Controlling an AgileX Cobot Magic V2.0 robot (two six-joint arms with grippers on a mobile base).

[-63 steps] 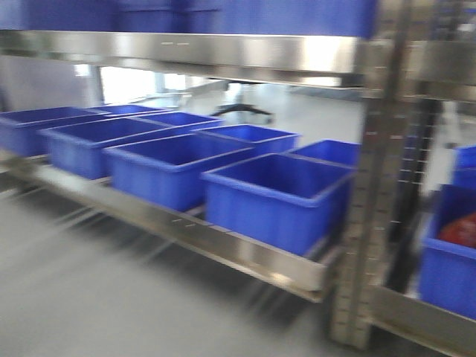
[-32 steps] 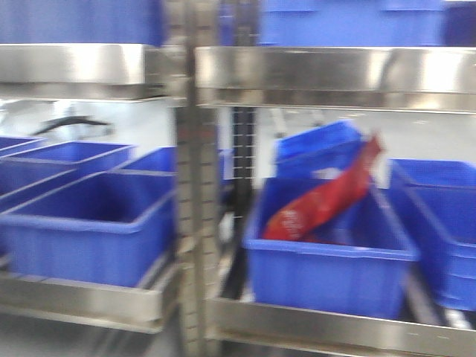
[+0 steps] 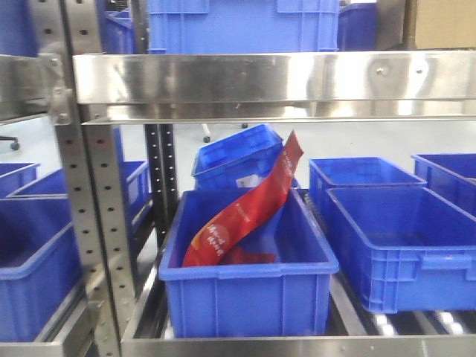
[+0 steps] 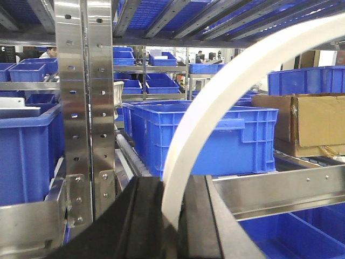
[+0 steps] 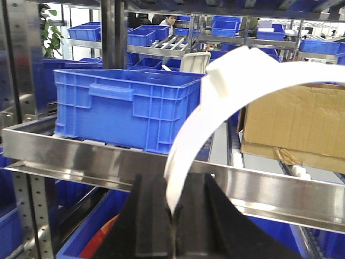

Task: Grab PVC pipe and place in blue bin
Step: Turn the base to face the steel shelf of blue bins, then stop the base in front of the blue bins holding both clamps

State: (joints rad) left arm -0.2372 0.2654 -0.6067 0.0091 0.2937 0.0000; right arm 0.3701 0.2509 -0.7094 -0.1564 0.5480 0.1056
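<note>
1. The shelf rail (image 3: 275,78) is made of brushed metal, bright and reflective.
2. The blue bin (image 3: 245,301) is moulded in smooth plastic with a dull sheen.
3. The red bag (image 3: 249,212) is seen as glossy film.
4. The PVC pipe (image 4: 221,97) is finished smooth, matt white.
5. The cardboard box (image 5: 294,127) is made of matt brown paperboard.

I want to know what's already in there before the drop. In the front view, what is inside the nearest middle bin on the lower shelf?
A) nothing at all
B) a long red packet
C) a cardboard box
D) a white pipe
B: a long red packet lies slanted in the blue bin, its top end rising above the bin's back rim.
</note>
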